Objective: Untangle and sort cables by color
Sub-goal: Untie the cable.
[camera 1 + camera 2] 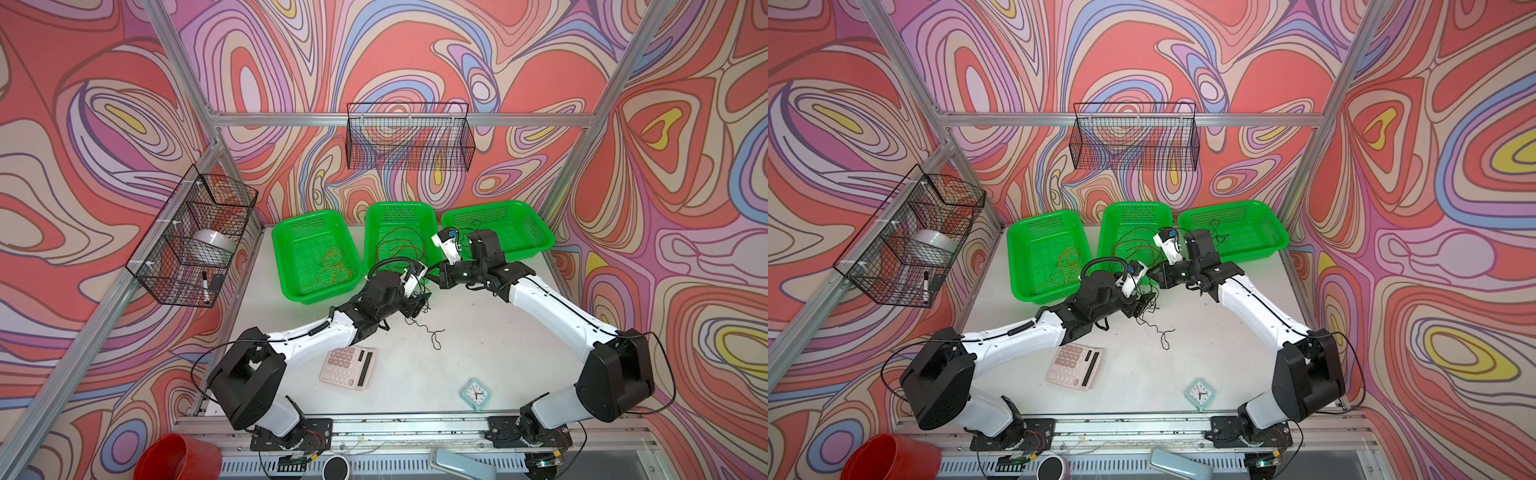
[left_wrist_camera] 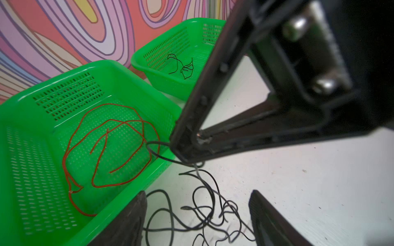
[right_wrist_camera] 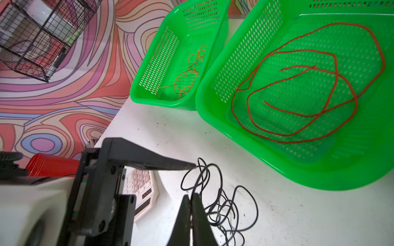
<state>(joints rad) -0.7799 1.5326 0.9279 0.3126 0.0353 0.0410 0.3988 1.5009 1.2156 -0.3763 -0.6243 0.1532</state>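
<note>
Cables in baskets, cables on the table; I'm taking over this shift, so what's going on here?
Thin cables are being sorted by colour into three green baskets. Orange cables lie in one, red cables in the middle one, and a black cable in the third. A black tangle hangs down to the table. The right tool is shut on a strand of it; the left tool stands open by the tangle.

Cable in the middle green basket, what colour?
That cable is red, clearest in the right wrist view.
</note>
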